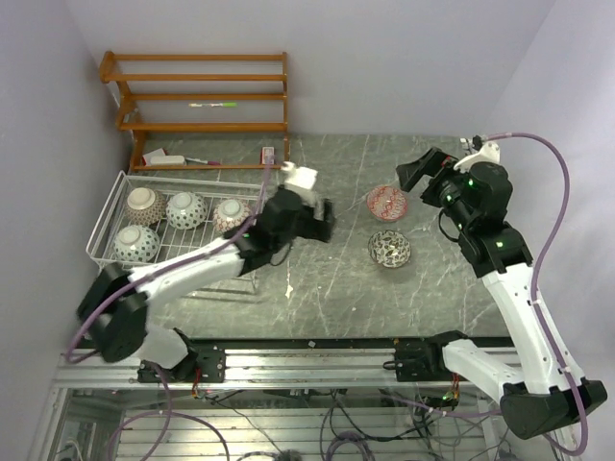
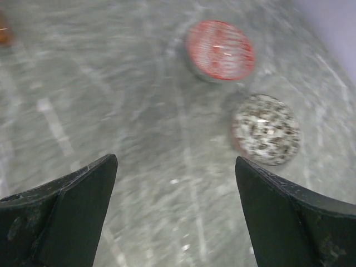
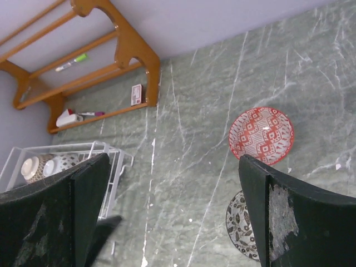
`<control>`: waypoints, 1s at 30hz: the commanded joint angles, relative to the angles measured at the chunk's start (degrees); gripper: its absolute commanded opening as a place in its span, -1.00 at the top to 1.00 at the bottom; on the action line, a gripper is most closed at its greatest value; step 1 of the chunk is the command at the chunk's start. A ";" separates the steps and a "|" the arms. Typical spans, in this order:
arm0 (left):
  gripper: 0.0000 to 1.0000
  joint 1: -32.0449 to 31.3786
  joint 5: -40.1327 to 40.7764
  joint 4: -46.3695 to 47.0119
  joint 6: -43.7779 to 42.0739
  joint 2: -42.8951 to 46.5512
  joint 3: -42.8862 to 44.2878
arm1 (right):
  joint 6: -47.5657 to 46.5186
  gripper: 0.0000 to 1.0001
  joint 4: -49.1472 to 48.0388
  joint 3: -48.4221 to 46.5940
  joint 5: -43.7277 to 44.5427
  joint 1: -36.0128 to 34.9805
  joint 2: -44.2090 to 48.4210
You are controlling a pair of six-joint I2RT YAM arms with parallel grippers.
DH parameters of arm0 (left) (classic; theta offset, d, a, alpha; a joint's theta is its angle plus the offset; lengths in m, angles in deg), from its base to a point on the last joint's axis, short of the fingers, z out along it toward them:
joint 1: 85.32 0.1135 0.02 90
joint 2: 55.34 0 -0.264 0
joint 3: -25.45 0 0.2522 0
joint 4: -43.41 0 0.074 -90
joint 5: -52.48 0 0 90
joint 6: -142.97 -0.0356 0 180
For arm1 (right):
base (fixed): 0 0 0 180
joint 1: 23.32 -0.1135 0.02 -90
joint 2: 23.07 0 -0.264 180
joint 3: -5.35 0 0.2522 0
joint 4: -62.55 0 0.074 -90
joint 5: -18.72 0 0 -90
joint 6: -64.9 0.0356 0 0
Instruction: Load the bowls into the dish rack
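My left gripper [image 2: 175, 161] is wide open and empty over the table [image 1: 327, 298], between the dish rack [image 1: 104, 219] and the upright red bowl [image 1: 387, 202] and black-and-white bowl [image 1: 389, 249]; I'd say it's lined up for a rim pick. Four bowls [image 1: 185, 209] sit upside down in the rack, with front-row room partly hidden by my arm. My right gripper [image 3: 173, 161] is also wide and empty near the red bowl, so the approach lane is shared.
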 commanded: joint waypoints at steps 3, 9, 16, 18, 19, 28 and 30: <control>-0.93 -5.75 -13.44 11.90 0.91 -18.34 11.69 | 0.41 -1.00 3.41 -3.80 3.46 0.35 2.75; -0.87 -6.22 -16.32 14.08 4.59 -31.59 18.42 | -0.80 -1.00 5.03 -4.82 4.69 0.39 4.32; -0.81 -7.20 -19.33 14.79 6.66 -43.06 25.05 | -1.35 -1.00 4.32 -2.38 4.61 0.47 5.39; -0.76 -7.46 -18.69 14.85 7.02 -44.47 25.73 | -1.56 -1.00 4.29 -2.15 4.77 0.49 5.43; -0.72 -7.49 -18.31 14.94 7.10 -45.02 26.00 | -1.59 -1.00 4.30 -1.99 4.80 0.51 5.40; -0.02 -8.34 -17.53 12.12 6.29 -49.27 30.74 | -1.67 -1.00 3.45 -0.45 4.52 0.45 5.47; 0.12 -8.67 -16.18 10.03 5.62 -49.86 32.04 | -1.55 -1.00 3.19 -0.06 4.58 0.44 5.65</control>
